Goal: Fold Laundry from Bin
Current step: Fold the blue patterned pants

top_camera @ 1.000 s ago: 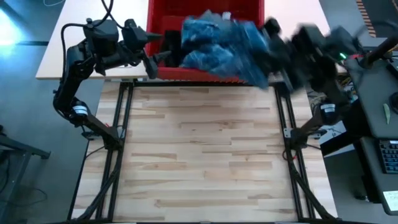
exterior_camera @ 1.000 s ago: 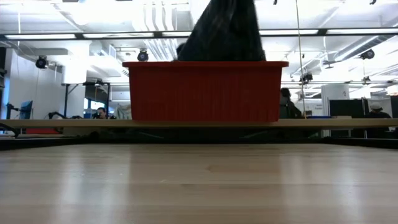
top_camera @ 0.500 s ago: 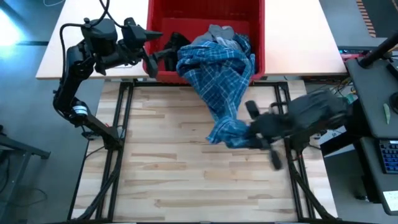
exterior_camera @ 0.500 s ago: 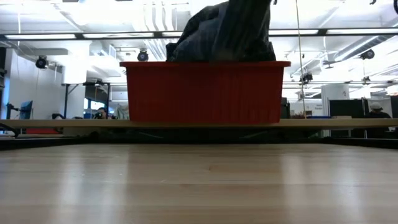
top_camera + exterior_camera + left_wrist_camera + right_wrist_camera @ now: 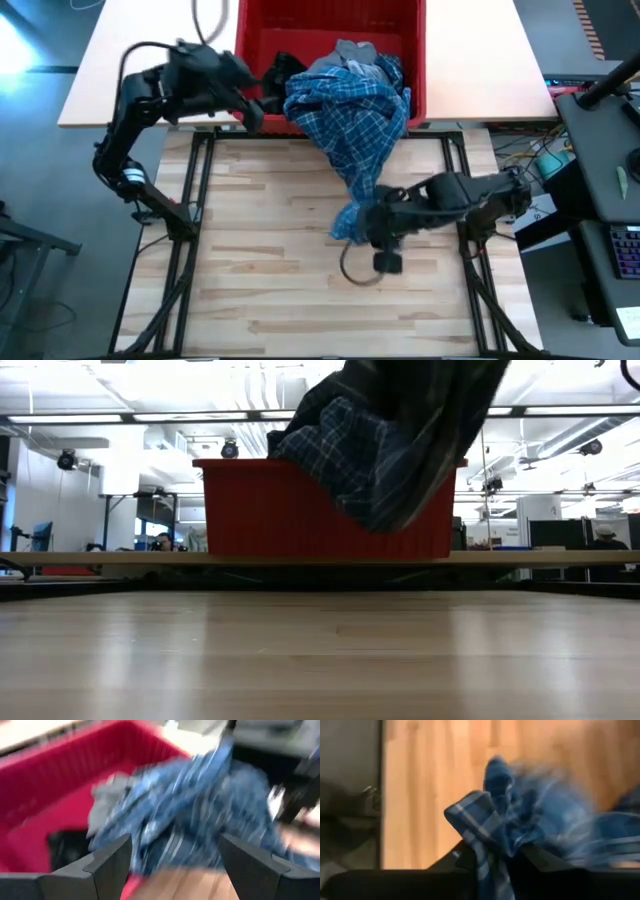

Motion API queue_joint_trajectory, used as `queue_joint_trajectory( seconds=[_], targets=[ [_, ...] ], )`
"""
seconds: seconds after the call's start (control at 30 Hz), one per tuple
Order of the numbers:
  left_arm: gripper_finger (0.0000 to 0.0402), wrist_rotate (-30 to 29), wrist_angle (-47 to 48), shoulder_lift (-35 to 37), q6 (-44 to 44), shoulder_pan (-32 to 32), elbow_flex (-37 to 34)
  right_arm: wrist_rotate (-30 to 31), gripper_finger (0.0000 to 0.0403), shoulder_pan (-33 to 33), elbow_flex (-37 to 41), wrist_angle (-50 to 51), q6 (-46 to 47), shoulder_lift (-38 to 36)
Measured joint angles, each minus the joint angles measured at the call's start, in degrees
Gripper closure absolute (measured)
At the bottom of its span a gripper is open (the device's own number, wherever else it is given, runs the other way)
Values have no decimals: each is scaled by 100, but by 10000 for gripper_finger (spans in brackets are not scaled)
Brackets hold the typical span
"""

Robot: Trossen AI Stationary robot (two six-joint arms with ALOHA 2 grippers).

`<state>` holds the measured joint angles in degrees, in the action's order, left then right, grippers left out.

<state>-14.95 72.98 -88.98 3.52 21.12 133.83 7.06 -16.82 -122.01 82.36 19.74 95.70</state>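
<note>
My right gripper [image 5: 372, 238], jaws pinched on the shirt [image 5: 350, 120], has swung from the bin's right corner to mid-table, dragging the shirt out over the near rim of the bin [image 5: 415, 60]; part remains inside. My left gripper [image 5: 252, 112], jaws apart, has dipped slightly. Extraction is half done.

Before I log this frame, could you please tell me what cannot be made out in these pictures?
- Bin contents: hidden by its wall in the low view.
- Grey garment: mostly buried under the shirt in the high view.
- Black garment: shape unclear, blurred in the left wrist view.
</note>
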Motion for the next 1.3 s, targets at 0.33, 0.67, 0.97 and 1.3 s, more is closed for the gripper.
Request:
queue_joint_trajectory(
  seconds=[0.33,0.67,0.97,1.3],
  targets=[
    [122,-358,543,241,-287,-74,-1157,1358,176,453,-151,-393,-139,-47],
    [122,-359,-1304,768,45,-250,-3465,3824,120,1880,-1306,-2681,-3847,-70],
    [122,-392,-1750,967,766,-958,-4695,2187,130,3494,-1262,-1479,-4460,503],
    [122,-1099,-2193,1395,1054,-1659,-4968,3017,217,3819,-1262,-2298,-4687,1233]
  ],
)
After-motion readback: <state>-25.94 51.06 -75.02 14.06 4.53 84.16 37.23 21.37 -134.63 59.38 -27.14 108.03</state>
